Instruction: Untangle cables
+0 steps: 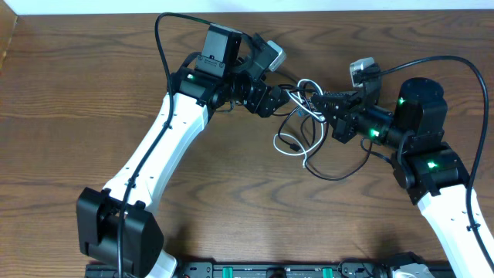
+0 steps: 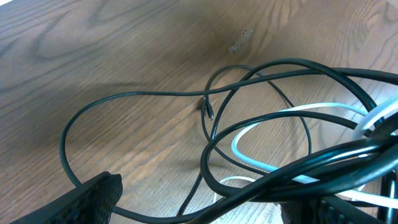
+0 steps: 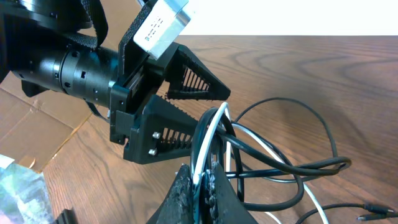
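Nearest, slack loops of the black cable [image 2: 124, 94] and the white cable [image 3: 212, 138] hang tangled above the table [image 1: 93, 93], right of centre. Just beyond, we see the right gripper [image 3: 202, 180] pinched fully closed on strands of both. Slightly farther and to the left, the left gripper [image 1: 293, 98] stands spread wide at the same bunch, clamping nothing.

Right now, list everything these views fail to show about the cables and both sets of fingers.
- Overhead: where white cable and black cable cross is too small to trace, and the fingers partly cover it.
- Left wrist: one left finger shows at the bottom edge. The other cannot be made out behind the cables.
- Right wrist: right fingers cover the strands they pinch, so how those lie inside cannot be told.
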`<state>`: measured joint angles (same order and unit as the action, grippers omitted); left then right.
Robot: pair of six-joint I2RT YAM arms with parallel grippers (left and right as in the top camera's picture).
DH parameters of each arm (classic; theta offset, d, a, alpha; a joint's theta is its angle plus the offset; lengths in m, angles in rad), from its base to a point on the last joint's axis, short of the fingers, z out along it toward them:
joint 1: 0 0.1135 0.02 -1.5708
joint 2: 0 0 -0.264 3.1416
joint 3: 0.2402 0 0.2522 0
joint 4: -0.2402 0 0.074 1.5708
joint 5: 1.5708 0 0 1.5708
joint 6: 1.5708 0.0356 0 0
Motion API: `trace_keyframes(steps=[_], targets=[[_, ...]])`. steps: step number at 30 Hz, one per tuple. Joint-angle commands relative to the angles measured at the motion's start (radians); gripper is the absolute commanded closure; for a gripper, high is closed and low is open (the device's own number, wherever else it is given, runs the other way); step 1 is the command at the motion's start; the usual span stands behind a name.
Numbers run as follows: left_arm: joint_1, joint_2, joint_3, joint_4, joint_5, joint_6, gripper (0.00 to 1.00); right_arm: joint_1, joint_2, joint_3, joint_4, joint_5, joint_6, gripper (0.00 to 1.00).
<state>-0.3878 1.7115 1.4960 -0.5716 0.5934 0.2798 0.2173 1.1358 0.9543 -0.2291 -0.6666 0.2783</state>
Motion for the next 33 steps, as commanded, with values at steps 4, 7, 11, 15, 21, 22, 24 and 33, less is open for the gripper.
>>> trace_keyframes(steps=[4,7,11,15,21,22,24,33], targets=[[0.000,-0.001,-0.002,0.014,0.003,-0.014,0.16,0.000,-0.017,0.027,-0.002,-0.051,0.014,0.99],[0.000,-0.001,-0.002,0.014,0.089,0.019,0.16,0.000,-0.017,0.027,-0.002,-0.061,0.014,0.99],[0.000,-0.001,-0.002,0.013,0.213,0.048,0.16,0.000,-0.018,0.027,0.001,-0.091,0.014,0.99],[0.000,-0.001,-0.002,0.011,0.286,0.086,0.16,0.000,-0.020,0.027,0.001,-0.103,0.014,0.99],[0.000,-0.001,-0.002,0.002,0.285,0.103,0.34,-0.001,-0.021,0.027,0.002,-0.103,0.021,0.99],[0.000,-0.001,-0.002,-0.003,0.283,0.115,0.47,-0.001,-0.021,0.027,0.002,-0.103,0.021,0.99],[0.000,0.000,-0.002,-0.003,0.259,0.116,0.62,-0.001,-0.024,0.027,0.001,-0.103,0.021,0.99],[0.001,0.000,-0.002,-0.001,-0.031,0.044,0.93,-0.003,-0.056,0.027,0.000,-0.073,0.021,0.99]])
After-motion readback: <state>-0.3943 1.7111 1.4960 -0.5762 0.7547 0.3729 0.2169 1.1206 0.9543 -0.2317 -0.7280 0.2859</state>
